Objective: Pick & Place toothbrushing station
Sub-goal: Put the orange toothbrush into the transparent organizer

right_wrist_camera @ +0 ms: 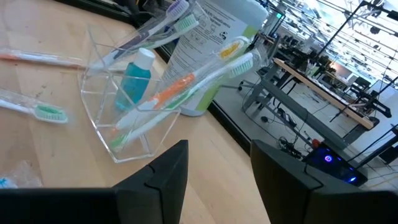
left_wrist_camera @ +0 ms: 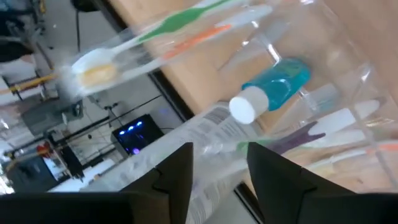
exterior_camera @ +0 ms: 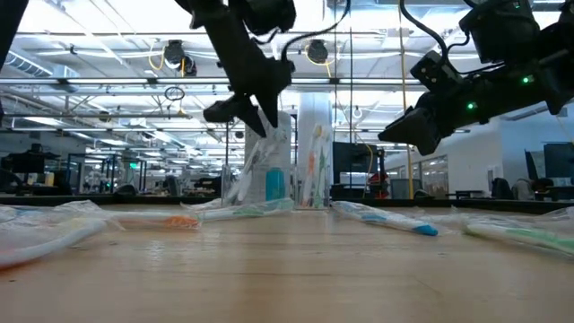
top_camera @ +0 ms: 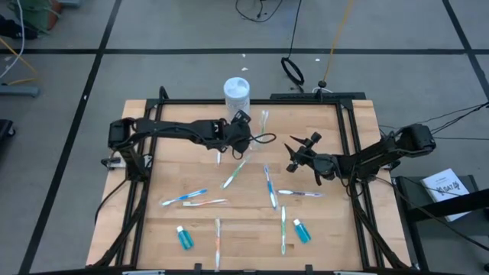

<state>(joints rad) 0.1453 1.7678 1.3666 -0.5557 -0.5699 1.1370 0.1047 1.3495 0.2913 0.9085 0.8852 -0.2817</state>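
Left hand (top_camera: 243, 137) reaches to the far middle of the counter (top_camera: 183, 179), right at the toothbrushing station (top_camera: 256, 126); whether its fingers grip the clear plastic I cannot tell, though its own camera shows the two fingers (left_wrist_camera: 177, 171) parted with the holder close in front. Right hand (top_camera: 299, 153) hovers above the counter just to the station's right, fingers apart, holding nothing.

Pale wooden planks make up the counter, framed by dark rails, on a grey floor marked with dark lines. Loose toothbrushes (top_camera: 269, 186) lie scattered over the wood, some wrapped, along with two small blue bottles (top_camera: 184, 237) near the front edge. Beyond the counter the low view looks into a large bright workshop with ceiling trusses, desks and screens.

At the far edge, the station stands beside a white jar (top_camera: 237, 92). It is a see-through holder (right_wrist_camera: 118, 106) with angular compartments, standing upright. Inside it sit a blue bottle with a white cap (right_wrist_camera: 135, 73) and several toothbrushes (right_wrist_camera: 186, 84), orange, green and purple among them, leaning out over its rim.
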